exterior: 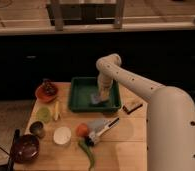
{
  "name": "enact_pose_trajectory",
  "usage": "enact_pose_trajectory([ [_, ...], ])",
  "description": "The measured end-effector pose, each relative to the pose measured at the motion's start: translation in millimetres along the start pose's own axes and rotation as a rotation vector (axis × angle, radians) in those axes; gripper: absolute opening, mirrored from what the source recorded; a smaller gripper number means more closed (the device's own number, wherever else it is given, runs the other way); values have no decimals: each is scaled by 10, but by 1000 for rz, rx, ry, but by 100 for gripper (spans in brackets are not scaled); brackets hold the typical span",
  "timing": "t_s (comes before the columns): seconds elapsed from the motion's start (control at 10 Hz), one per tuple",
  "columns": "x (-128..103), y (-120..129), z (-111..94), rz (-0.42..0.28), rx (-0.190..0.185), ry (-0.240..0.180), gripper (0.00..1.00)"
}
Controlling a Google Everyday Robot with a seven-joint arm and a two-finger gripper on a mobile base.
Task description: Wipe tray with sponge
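The end effector (99,96) reaches down into the dark green tray (81,90) at the counter's (126,145) twelve o'clock, closed on the blue sponge (96,98), which rests on the tray floor toward three o'clock.

Your dark green tray (80,95) sits flat on the bench; the shut pincer (98,97) presses the blue sponge (95,99) inside it.

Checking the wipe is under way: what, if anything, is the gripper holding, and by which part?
The gripper, down inside the tray, is shut on the blue sponge, gripping it from above; the exact part cannot be told.
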Motion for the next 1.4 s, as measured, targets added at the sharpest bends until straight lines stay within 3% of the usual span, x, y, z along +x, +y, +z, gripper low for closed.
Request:
enact_pose_trajectory([
  [0.7, 83, -131, 54, 5, -3, -12, 0],
  [1.4, 18, -102, 98, -4, -9, -24, 0],
])
